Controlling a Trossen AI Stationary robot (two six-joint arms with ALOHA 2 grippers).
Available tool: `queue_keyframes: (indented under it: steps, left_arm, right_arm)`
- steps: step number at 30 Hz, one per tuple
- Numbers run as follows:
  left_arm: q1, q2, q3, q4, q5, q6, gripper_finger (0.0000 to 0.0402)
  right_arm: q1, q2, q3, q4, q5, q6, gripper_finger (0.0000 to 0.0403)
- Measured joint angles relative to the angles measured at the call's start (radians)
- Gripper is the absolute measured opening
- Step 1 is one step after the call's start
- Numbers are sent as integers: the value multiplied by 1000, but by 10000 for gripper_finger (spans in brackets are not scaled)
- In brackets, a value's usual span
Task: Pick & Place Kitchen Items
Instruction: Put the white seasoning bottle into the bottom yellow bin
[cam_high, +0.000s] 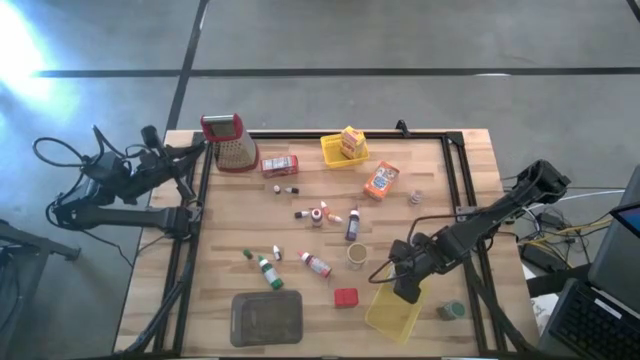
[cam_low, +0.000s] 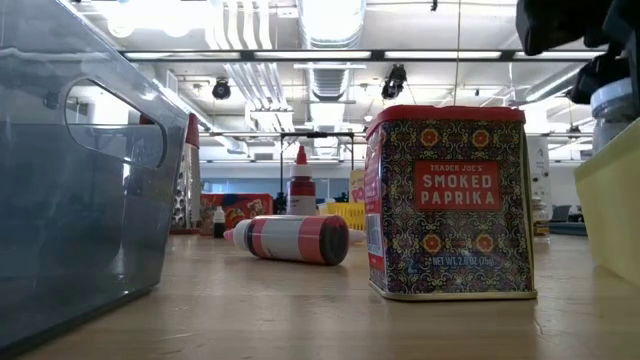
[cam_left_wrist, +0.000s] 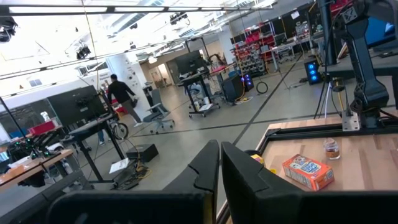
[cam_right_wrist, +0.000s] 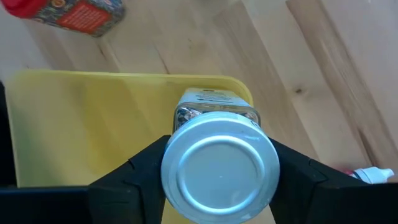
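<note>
- My right end effector is clamped on a small jar with a silver lid, one finger on each side of it.
- I see the jar hanging over the yellow basket at the near right of the counter, held above the basket floor.
- In the high view the right end effector sits over the same basket's inner edge.
- The red paprika tin stands upright on the counter just beside that basket, and a red-capped bottle lies on its side farther back.
- More kitchen items are scattered mid-counter: an orange box, small bottles.
- The grey tray lies at the near edge.
- My left end effector is parked off the counter's left side, fingers pressed together, holding nothing.
</note>
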Motion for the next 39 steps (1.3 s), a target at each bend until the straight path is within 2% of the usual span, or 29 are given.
queue_keyframes:
  steps: [5,14,23,29,35,39]
  left_arm:
    - [0,0,0,0,0,0,23]
    - [0,0,0,0,0,0,23]
    - [0,0,0,0,0,0,23]
    - [-1,0,0,0,0,0,23]
    - [-1,0,0,0,0,0,23]
    - [-1,0,0,0,0,0,23]
  right_arm:
    - [0,0,-30,13,0,7,221]
    - [0,0,-38,28,4,6,208]
    - [0,0,-38,28,2,-2,275]
    - [0,-4,-38,25,-17,-4,302]
    - [-1,-11,-38,19,-16,-2,307]
    - [-1,-12,-38,19,-16,-2,295]
